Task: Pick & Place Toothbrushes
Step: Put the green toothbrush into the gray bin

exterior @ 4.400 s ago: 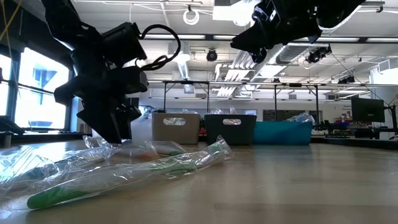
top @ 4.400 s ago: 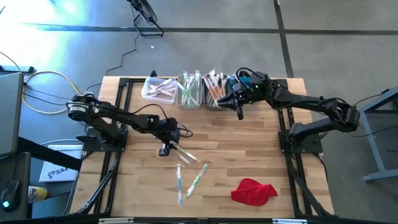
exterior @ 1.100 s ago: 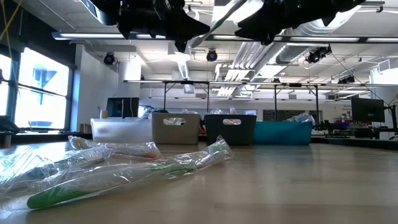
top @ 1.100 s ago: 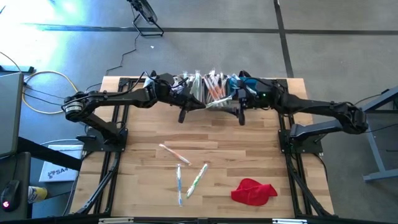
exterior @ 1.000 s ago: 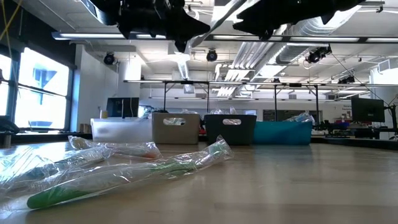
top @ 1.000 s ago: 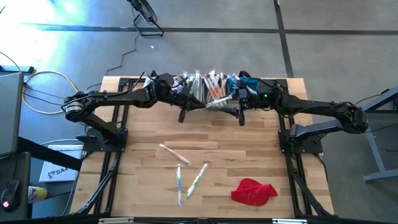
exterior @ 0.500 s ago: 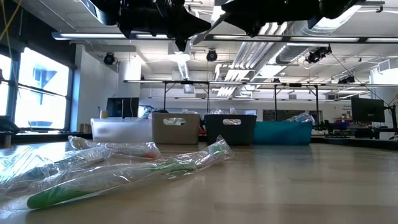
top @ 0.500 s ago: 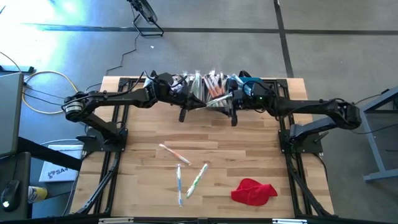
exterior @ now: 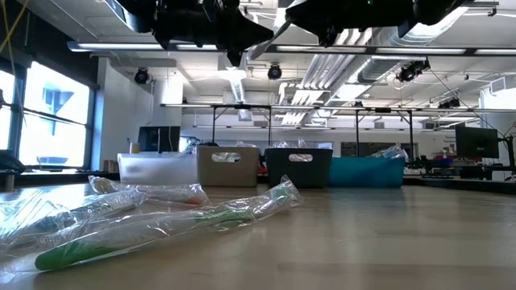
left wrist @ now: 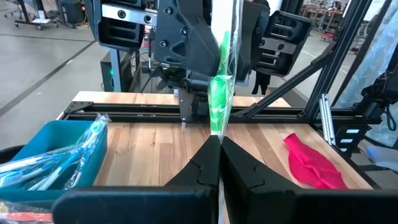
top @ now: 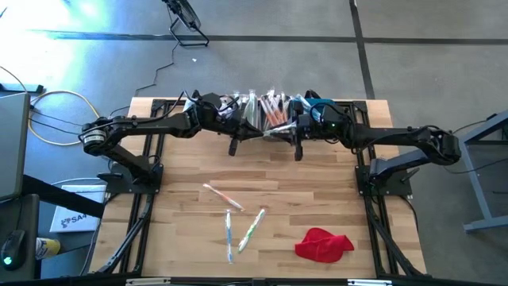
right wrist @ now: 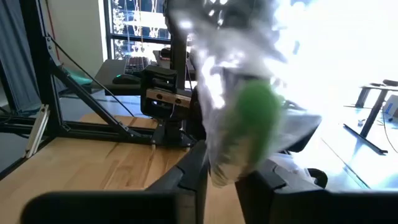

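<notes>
In the high view, at the upper centre of the frame, the left gripper point(top: 235, 144) and the right gripper point(top: 298, 148) are seen facing each other above the row of small rectangular bins point(top: 252, 114), with a green-handled toothbrush in a clear wrapper point(top: 267, 133) stretched between them. What that view leaves unclear is shown by the wrist views: in the left wrist view the left gripper point(left wrist: 220, 144) is pinched tight on the wrapped green toothbrush point(left wrist: 221, 102) at frame centre, and in the right wrist view the right gripper point(right wrist: 222, 163) is narrowed around its blurred green end point(right wrist: 255, 127). Three more wrapped toothbrushes point(top: 238, 222) lie on the wooden table point(top: 333, 199) at lower centre, and a crumpled red cloth point(top: 323, 244) at lower right.
</notes>
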Available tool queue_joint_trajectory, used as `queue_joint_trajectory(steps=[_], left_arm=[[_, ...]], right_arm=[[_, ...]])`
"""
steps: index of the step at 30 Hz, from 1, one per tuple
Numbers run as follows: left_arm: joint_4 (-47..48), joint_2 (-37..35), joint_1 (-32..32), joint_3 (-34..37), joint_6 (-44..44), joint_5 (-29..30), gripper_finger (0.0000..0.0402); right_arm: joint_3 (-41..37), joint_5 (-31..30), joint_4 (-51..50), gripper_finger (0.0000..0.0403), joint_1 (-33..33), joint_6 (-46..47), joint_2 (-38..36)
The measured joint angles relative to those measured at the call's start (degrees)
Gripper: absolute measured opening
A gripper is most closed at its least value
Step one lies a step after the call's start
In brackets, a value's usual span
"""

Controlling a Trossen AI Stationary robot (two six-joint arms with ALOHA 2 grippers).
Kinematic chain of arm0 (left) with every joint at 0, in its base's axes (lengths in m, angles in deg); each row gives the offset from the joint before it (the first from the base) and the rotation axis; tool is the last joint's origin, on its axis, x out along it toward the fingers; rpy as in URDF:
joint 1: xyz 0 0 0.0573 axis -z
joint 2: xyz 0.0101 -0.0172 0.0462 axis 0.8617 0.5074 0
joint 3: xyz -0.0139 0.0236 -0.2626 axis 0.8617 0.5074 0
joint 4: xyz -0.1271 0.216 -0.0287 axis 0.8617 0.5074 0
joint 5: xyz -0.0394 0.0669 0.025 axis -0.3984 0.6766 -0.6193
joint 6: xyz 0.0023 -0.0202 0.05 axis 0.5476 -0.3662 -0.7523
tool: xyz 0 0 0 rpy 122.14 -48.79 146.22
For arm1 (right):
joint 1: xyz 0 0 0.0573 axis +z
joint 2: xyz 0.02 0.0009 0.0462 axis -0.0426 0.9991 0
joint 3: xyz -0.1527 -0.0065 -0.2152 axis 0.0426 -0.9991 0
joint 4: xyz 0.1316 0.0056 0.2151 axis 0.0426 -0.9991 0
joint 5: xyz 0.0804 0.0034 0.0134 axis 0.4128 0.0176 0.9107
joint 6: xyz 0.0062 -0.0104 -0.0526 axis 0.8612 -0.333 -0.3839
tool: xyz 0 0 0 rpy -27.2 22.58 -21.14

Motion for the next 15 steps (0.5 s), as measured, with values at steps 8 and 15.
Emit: queue_joint_trajectory(steps=[8,15], left_arm=[[0.0,0.0,0.0,0.0,0.0,0.0,0.0000],[0.0,0.0,0.0,0.0,0.0,0.0,0.0000]], right_arm=[[0.0,0.0,-0.1,0.0027,0.0,0.0,0.0],[0.0,0.0,-0.1,0.0026,0.0,0.0,0.0]])
